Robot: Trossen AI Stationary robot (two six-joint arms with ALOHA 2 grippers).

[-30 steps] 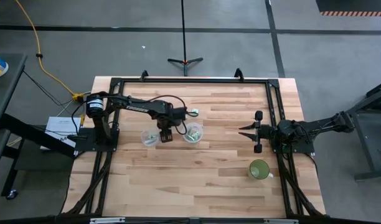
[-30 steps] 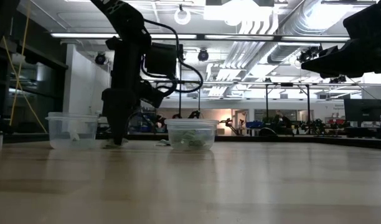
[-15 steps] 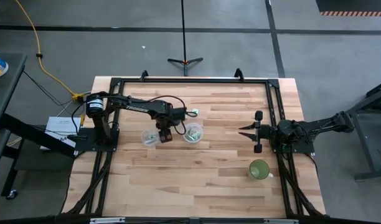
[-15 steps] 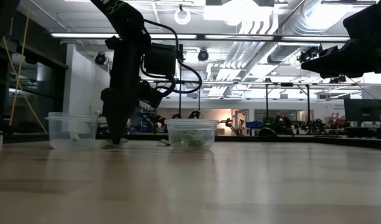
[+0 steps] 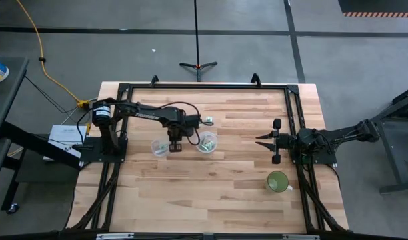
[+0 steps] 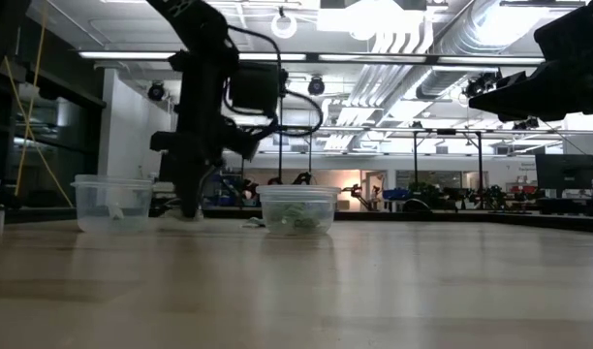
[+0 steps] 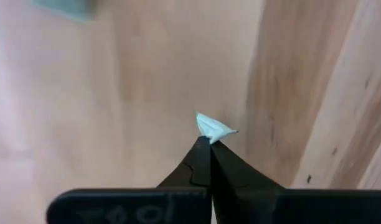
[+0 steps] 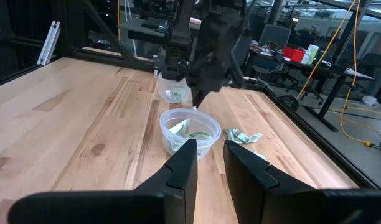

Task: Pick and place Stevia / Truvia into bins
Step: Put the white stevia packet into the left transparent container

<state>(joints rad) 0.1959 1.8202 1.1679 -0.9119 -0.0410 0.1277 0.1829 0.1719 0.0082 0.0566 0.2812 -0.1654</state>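
Wooden table [image 5: 211, 193], left tool [image 7: 209, 142] pinching apparently one sachet [image 7: 213, 127], between bins [image 5: 205, 142].

Table [image 5: 211, 193]: pale wooden plank top, edged by a dark metal frame [image 5: 204, 85].

On it:
- Clear cup [image 5: 159, 147], left of centre; a sachet shows inside.
- Second clear cup [image 5: 207, 142], near the centre, holding several pale green sachets.
- Loose sachets [image 8: 245, 136], a small crumpled cluster just beside the second cup, on its far-edge side.
- Opaque green cup [image 5: 278, 182], upright, towards the near right corner, well apart from the clear cups.
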